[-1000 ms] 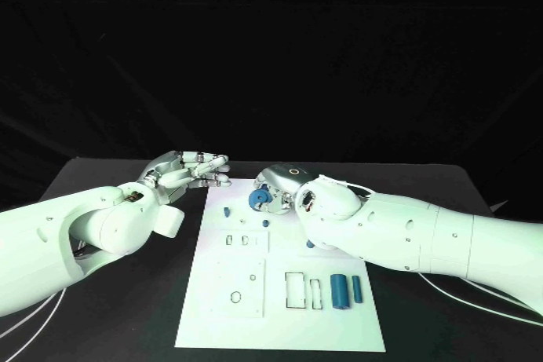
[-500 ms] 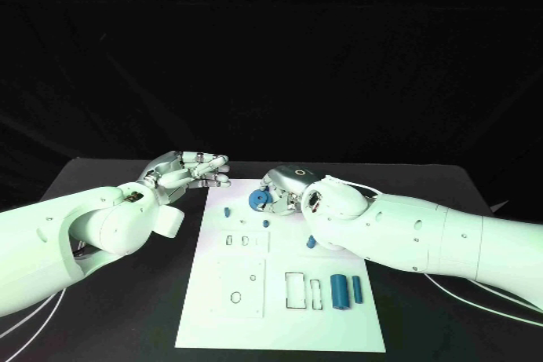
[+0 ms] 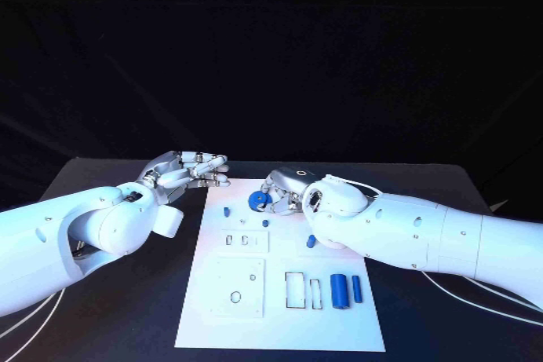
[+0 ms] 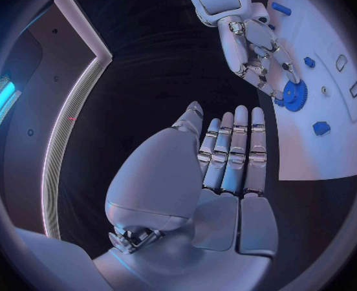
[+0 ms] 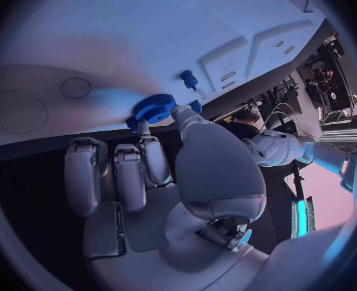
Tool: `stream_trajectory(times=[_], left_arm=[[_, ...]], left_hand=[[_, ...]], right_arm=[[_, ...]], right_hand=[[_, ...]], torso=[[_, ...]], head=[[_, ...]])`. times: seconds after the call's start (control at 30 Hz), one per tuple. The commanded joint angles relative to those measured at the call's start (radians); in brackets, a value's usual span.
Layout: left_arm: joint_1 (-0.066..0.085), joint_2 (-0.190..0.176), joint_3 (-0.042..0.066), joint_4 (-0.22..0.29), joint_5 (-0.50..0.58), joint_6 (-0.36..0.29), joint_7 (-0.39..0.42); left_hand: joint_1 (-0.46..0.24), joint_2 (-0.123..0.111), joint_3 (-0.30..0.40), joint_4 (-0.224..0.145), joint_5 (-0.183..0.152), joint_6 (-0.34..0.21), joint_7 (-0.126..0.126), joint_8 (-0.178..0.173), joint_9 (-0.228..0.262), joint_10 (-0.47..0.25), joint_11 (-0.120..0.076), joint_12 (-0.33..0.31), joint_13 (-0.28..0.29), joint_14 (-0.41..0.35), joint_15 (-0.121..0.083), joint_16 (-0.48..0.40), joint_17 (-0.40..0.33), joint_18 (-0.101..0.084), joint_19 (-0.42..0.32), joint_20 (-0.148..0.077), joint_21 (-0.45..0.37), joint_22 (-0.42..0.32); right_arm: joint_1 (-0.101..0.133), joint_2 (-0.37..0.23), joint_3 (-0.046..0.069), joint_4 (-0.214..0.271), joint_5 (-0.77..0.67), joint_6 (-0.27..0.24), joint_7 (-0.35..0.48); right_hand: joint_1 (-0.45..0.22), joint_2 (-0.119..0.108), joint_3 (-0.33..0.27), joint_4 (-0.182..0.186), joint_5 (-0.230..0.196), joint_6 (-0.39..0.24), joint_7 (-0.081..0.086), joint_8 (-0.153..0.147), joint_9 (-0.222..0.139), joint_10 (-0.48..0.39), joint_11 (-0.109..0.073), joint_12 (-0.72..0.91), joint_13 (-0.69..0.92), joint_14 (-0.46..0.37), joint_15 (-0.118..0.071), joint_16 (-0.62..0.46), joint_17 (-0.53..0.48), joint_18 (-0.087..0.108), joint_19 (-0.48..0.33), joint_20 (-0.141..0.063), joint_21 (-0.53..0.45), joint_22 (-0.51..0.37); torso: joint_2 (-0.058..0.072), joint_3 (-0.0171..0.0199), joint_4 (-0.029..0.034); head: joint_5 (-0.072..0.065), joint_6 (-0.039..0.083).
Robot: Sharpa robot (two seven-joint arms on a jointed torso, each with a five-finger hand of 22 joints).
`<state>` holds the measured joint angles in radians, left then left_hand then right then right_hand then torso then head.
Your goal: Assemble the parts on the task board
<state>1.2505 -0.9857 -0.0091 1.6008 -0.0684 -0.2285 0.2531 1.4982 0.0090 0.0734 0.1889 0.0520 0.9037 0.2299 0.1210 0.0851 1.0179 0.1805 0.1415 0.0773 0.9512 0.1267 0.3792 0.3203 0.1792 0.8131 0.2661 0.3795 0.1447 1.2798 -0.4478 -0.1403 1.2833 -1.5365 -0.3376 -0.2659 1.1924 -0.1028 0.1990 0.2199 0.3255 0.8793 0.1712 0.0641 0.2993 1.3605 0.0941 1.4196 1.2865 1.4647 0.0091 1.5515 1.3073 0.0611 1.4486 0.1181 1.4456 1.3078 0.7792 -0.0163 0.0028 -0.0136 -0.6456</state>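
The white task board point(image 3: 283, 315) lies in the middle of the black table. At its far end my right hand point(image 3: 286, 186) pinches a blue gear point(image 3: 260, 198) between thumb and fingers, low over the board. In the right wrist view the thumb lies against the gear point(image 5: 154, 108), just above the board point(image 5: 106, 39). The left wrist view shows the right hand point(image 4: 251, 45) with its fingertips on the gear point(image 4: 292, 92). My left hand point(image 3: 187, 172) hovers by the board's far left corner and holds nothing; its fingers point(image 4: 235, 155) lie straight, side by side.
Small blue pegs point(image 3: 227, 211) point(image 3: 266, 221) point(image 3: 310, 241) stand on the board near the gear. Two blue cylinders point(image 3: 338, 288) point(image 3: 356, 289) lie at the board's right, beside rectangular slots point(image 3: 294, 290). A raised white plate point(image 3: 235, 287) with holes sits on its left.
My right hand and forearm have shifted slightly to the right, with the gear staying at about the same spot. The left hand has not moved.
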Motion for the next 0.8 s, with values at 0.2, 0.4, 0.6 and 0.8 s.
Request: stream_trajectory(times=[0.2, 0.4, 0.6, 0.8], left_arm=[[0.001, 0.000, 0.001, -0.001, 0.004, 0.011, 0.005], [0.001, 0.002, 0.001, -0.007, 0.004, 0.013, 0.006], [0.001, 0.003, 0.000, -0.014, 0.007, 0.015, 0.005], [0.001, 0.004, -0.002, -0.022, 0.013, 0.014, 0.005]], left_hand=[[-0.008, 0.002, 0.003, 0.004, -0.002, -0.005, 0.008, 0.001, 0.002, -0.003, -0.002, 0.006, 0.001, 0.007, 0.002, -0.005, -0.001, 0.003, 0.003, 0.007, -0.007, -0.001], [-0.008, 0.002, 0.003, 0.004, -0.002, -0.005, 0.008, 0.001, 0.002, -0.003, -0.002, 0.006, 0.001, 0.007, 0.002, -0.005, -0.001, 0.003, 0.003, 0.007, -0.007, -0.001], [-0.008, 0.002, 0.003, 0.004, -0.002, -0.005, 0.008, 0.001, 0.002, -0.003, -0.002, 0.006, 0.001, 0.007, 0.002, -0.005, -0.001, 0.003, 0.003, 0.007, -0.007, -0.001], [-0.008, 0.002, 0.003, 0.004, -0.002, -0.006, 0.007, 0.001, 0.002, -0.004, -0.003, 0.006, 0.001, 0.008, 0.002, -0.007, -0.002, 0.004, 0.003, 0.007, -0.007, -0.002]], right_arm=[[0.001, -0.041, 0.000, 0.054, 0.005, -0.056, 0.007], [0.018, -0.136, 0.005, 0.147, 0.122, -0.119, 0.051], [0.043, -0.263, 0.009, 0.212, 0.374, -0.071, 0.177], [0.052, -0.391, 0.008, 0.229, 0.600, 0.029, 0.339]], right_hand=[[0.004, -0.001, 0.005, 0.003, -0.003, 0.009, 0.001, 0.000, -0.002, 0.004, -0.005, 0.005, 0.005, 0.095, 0.005, -0.003, 0.215, -0.014, 0.001, 0.003, -0.002, 0.091], [0.048, -0.006, 0.014, -0.018, -0.003, 0.003, 0.003, -0.001, -0.005, 0.011, -0.005, 0.010, 0.013, 0.095, 0.005, -0.002, 0.216, -0.014, 0.002, 0.003, -0.003, 0.092], [0.142, -0.003, 0.040, -0.085, -0.046, 0.026, 0.000, 0.006, -0.004, 0.023, -0.009, 0.017, 0.028, 0.096, 0.002, 0.000, 0.221, -0.015, 0.007, 0.000, 0.001, 0.101], [0.206, -0.012, 0.059, -0.146, -0.052, 0.044, -0.004, 0.002, -0.006, 0.013, -0.013, 0.006, 0.014, 0.090, -0.002, -0.011, 0.198, -0.009, -0.009, -0.002, -0.016, 0.081]], torso=[[-0.001, 0.0003, -0.0003], [-0.003, 0.0004, -0.0023], [-0.011, 0.0007, -0.0123], [-0.020, 0.0026, -0.0227]], head=[[0.001, 0.000], [-0.003, 0.006], [-0.003, 0.008], [-0.013, 0.008]])
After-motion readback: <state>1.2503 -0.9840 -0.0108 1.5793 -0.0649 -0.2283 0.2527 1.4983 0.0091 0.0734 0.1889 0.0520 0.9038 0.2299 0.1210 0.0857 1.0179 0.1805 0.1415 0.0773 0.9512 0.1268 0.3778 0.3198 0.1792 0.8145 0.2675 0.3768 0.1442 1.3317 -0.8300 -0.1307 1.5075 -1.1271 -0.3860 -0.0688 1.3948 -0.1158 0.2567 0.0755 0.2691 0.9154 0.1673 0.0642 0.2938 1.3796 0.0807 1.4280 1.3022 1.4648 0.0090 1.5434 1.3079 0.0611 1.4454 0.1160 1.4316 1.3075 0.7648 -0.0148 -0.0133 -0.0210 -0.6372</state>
